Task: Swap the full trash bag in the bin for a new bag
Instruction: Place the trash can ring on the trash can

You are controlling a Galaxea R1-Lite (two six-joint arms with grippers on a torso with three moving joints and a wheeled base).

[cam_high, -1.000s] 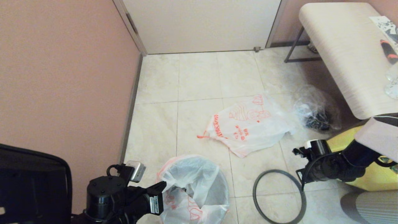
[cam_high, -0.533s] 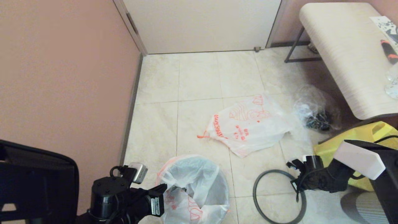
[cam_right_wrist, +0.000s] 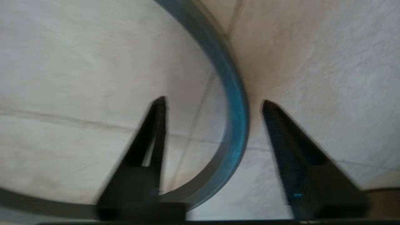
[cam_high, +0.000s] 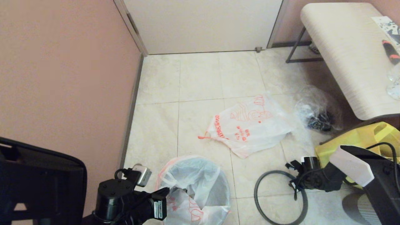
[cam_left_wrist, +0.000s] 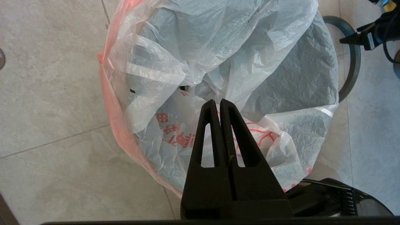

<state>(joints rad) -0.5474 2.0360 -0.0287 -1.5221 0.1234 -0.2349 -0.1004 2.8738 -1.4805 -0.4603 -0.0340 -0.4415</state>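
Observation:
The bin (cam_high: 222,193) stands at the near edge of the floor, lined by the limp new bag (cam_high: 193,175) (cam_left_wrist: 237,40); no bottles show through it. Its dark grey rim hoop (cam_high: 259,184) (cam_right_wrist: 234,93) (cam_left_wrist: 353,62) lies flat on the tiles to the bin's right. My right gripper (cam_high: 293,182) (cam_right_wrist: 213,100) is low over the hoop's right side, open, one finger on each side of the band. My left gripper (cam_high: 165,192) (cam_left_wrist: 215,101) hovers over the bin's left edge, shut and empty. The full trash bag (cam_high: 250,125) lies puffed on the tiles farther off.
A clear bag with dark contents (cam_high: 317,114) sits by the bench (cam_high: 347,53) at the right. A yellow tote bag (cam_high: 359,140) is behind my right arm. The pink wall (cam_high: 62,78) runs along the left and a door (cam_high: 203,25) closes the far end.
My right arm has dropped down and leftward onto the hoop, and its gripper has gone from shut to open. The left arm has shifted only slightly.

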